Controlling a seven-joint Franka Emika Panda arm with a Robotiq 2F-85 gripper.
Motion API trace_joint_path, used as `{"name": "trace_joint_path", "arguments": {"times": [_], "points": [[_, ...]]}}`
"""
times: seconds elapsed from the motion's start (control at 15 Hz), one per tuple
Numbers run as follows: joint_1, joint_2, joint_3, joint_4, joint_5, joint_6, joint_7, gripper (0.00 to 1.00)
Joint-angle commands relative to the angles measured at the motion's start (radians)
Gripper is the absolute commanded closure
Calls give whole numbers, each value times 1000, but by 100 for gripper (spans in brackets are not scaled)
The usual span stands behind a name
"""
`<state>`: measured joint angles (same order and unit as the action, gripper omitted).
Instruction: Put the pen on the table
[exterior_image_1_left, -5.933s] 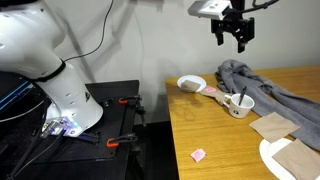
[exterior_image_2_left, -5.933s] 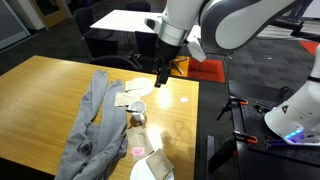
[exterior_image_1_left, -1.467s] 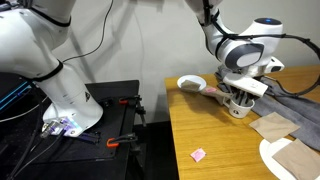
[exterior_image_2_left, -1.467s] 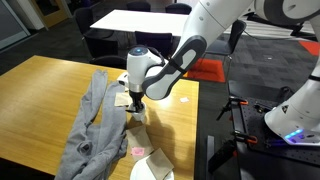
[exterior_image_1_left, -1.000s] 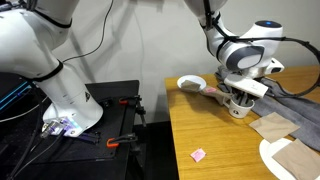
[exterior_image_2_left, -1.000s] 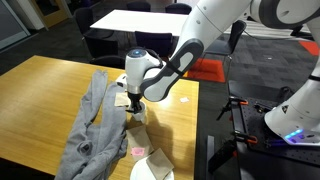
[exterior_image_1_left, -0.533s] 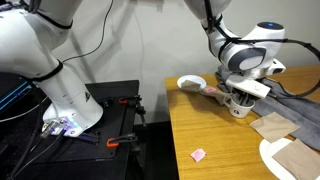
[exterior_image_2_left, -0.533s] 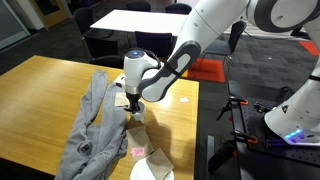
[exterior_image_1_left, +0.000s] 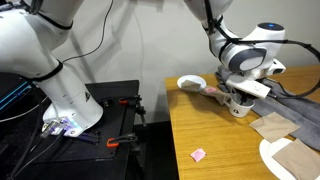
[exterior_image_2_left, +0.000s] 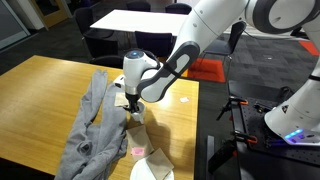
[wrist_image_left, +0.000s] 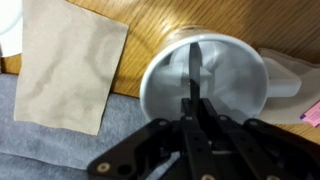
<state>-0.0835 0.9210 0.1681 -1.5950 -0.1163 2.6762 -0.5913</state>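
A white cup (wrist_image_left: 235, 75) stands on the orange-brown table (exterior_image_1_left: 210, 140) and holds the pen (wrist_image_left: 196, 62), a thin dark stick upright inside it. In the wrist view my gripper (wrist_image_left: 197, 106) reaches down over the cup's rim with both fingers pressed together on the pen's upper end. Both exterior views show the gripper (exterior_image_1_left: 238, 99) (exterior_image_2_left: 133, 103) lowered onto the cup (exterior_image_1_left: 238, 109), where it hides the pen. The pen is still inside the cup, not lying on the table (exterior_image_2_left: 40, 90).
A grey cloth (exterior_image_1_left: 272, 85) (exterior_image_2_left: 95, 120) lies beside the cup. Brown paper (wrist_image_left: 65, 70) (exterior_image_1_left: 272, 125), a white bowl (exterior_image_1_left: 191, 83), a white plate (exterior_image_1_left: 275, 160) and a pink scrap (exterior_image_1_left: 198, 155) are also on the table. A black stand with red clamps (exterior_image_1_left: 118, 110) sits beside it.
The jaws have closed onto the pen in the cup. The arm has moved down and sideways.
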Motion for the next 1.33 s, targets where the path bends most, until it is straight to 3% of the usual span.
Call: {"name": "trace_joint_path", "arguments": {"times": [0.0, 0.93, 1.27], "points": [[-11, -51, 8, -48, -20, -6, -9, 97], [-35, -391, 48, -373, 2, 180, 5, 97], [-34, -529, 26, -480, 40, 176, 109, 97]]}}
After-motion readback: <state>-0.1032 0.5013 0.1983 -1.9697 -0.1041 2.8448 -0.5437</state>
